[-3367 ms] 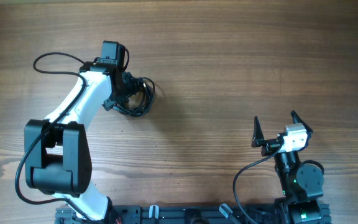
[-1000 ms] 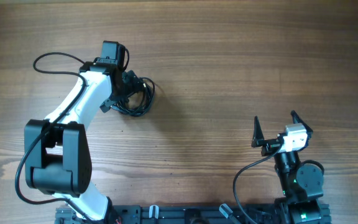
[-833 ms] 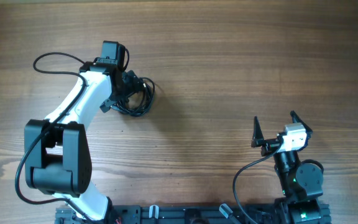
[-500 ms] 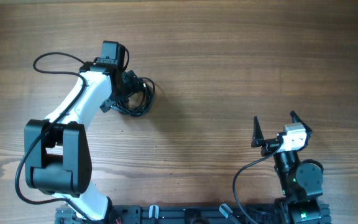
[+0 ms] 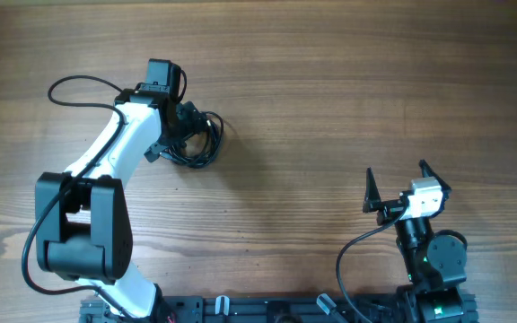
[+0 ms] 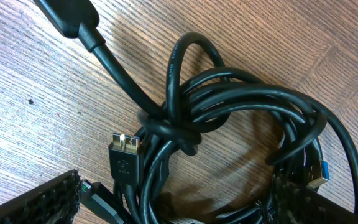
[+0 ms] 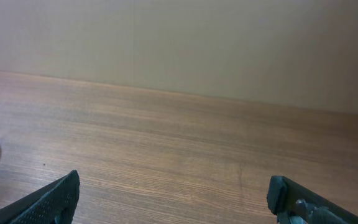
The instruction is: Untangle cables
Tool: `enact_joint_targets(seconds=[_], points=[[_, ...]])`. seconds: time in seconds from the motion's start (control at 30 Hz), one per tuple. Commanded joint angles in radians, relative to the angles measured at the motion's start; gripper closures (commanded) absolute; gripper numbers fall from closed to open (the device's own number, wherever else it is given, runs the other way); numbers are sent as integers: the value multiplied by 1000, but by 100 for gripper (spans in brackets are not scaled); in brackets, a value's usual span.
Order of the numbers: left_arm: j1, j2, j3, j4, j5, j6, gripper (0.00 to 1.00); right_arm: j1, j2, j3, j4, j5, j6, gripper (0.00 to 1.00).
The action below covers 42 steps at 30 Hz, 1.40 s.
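Cables in a knotted coil, faint jacket print illegible.

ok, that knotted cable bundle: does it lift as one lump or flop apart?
It probably lifts as one lump: one strand cinches the cable bundle at a tight knot. The outer loops hold rounded curves, so they are likely springy rather than limp. The USB plug sticks out and may dangle or snag.

This is looking like a robotics lab workbench: a white-and-black arm and a smaller black arm are standing on a black rail behind the right gripper, along the edge of a wood-grain table. Ahead of that gripper the tabletop is running out to a plain beige wall.
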Motion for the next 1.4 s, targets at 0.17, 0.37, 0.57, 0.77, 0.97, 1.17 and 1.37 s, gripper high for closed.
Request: enact_joint_targets(seconds=[0.17,0.37,0.57,0.77,0.97,1.17,1.37], points=[[5,11,-10,3,5,-2,0,-4,5,-1,5,20,15,0],[5,11,-10,3,5,-2,0,-4,6,-1,5,20,15,0],[5,11,-10,-77,46,-2,0,-4,6,-1,5,20,15,0],[10,-35,86,-134,28,-3,0,-4,6,-1,5,20,15,0],[11,-76,110,-48,10,-86,0,-4,6,-1,5,20,15,0],[-10,19,104,-22,8,-134,96,-4,6,-1,5,20,15,0],[-11,82,104,4,-78,-197,78,-4,6,-1,5,20,14,0]])
